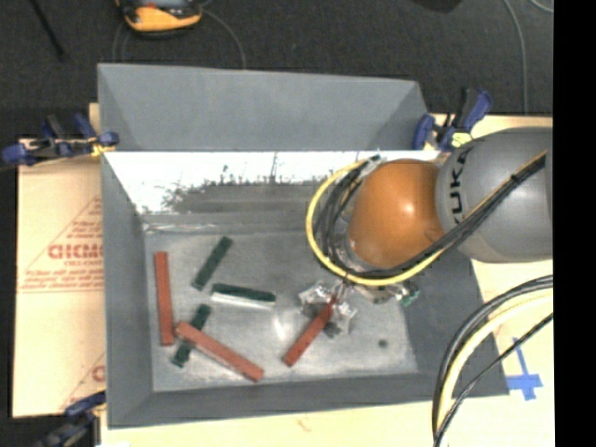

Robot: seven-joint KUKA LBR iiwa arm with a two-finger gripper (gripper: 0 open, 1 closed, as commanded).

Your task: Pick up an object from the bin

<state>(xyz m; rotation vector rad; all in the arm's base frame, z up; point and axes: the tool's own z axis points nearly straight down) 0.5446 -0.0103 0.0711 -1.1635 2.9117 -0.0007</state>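
My gripper (328, 307) reaches down near the middle right of the bin floor, below the orange dome. Its metal fingertips sit at the upper end of a short red bar (305, 339) that lies slanted down and to the left. I cannot tell whether the fingers are closed on that bar. A clear and green stick (243, 295) lies flat just to the left of the gripper.
On the left of the floor lie a long upright red bar (164, 298), a slanted red bar (220, 351), and dark green bars (211, 263) (191, 333). The arm with its orange dome and cables covers the bin's right side.
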